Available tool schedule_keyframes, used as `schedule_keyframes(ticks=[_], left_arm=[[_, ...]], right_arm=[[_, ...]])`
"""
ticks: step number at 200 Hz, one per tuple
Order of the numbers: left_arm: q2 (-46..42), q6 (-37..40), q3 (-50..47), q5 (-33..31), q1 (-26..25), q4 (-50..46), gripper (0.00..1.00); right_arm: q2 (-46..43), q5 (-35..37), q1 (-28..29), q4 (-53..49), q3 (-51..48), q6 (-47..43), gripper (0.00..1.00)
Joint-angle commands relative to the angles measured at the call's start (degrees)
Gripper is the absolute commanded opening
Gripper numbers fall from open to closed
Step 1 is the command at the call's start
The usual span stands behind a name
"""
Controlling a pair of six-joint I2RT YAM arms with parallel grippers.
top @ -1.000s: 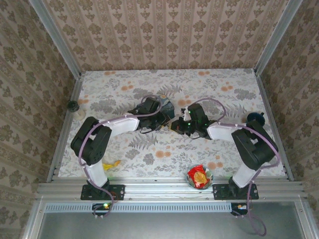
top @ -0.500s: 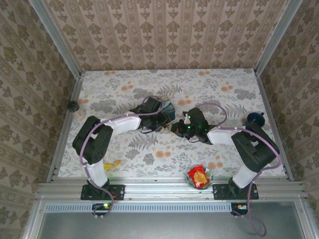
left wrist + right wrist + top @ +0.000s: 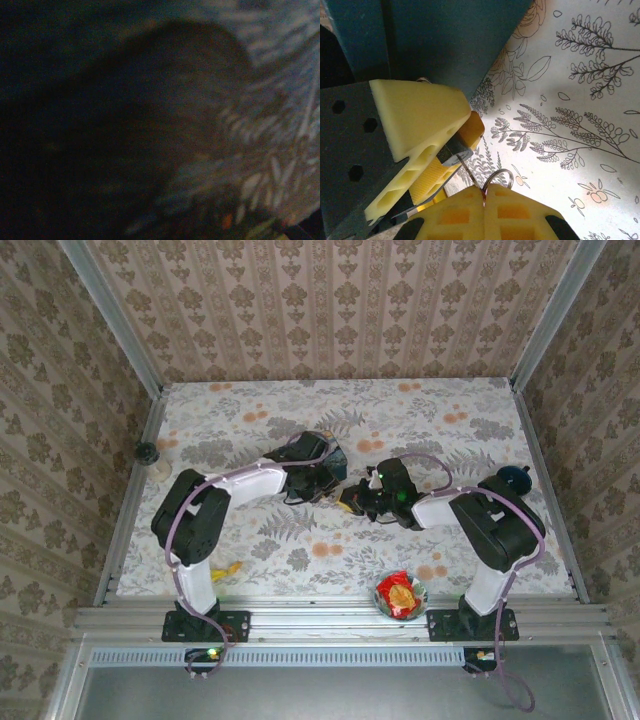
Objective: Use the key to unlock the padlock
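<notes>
Padlock [image 3: 454, 150], a small dark body, is sitting pinched between the yellow fingers [image 3: 420, 125] of the left hand [image 3: 318, 480], which is clamping it near the middle of the floral desk [image 3: 420, 420]. In the right wrist view the lock is showing at about 8 o'clock from the frame's centre, pressed against an orange piece [image 3: 471, 127] that is too close to the lens to identify. The right hand [image 3: 485, 200] is facing it from 6 o'clock with its fingers pressed together on the key [image 3: 498, 170]. The key's wire ring is poking out of the seam between the pads, and its thin blade is slanting up toward 11 o'clock and touching the padlock; whether it is entering a keyhole cannot be told. From above, the two hands are meeting tip to tip, the right one lying at 4 o'clock of the left, and the lock itself is too small to pick out there. The blue tin [image 3: 333, 455] is standing just at 1 o'clock of the left hand. A bowl [image 3: 400, 595] holding something red and yellow is sitting at 5 o'clock on the desk, by the near edge. The left wrist view is showing a dark blur with pale streaks at 3 o'clock.
</notes>
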Motion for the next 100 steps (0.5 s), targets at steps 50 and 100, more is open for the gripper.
schedule_keyframes(ticks=[50, 100], left_arm=[[0.4, 2.0, 2.5, 10.4, -3.0, -9.1, 0.44], [-2.9, 2.6, 0.2, 6.9, -2.3, -6.5, 0.69]], right_arm=[[-6.0, 9.5, -0.7, 1.2, 1.4, -5.0, 0.00], [-5.0, 10.6, -0.7, 3.3, -0.3, -3.3, 0.00]])
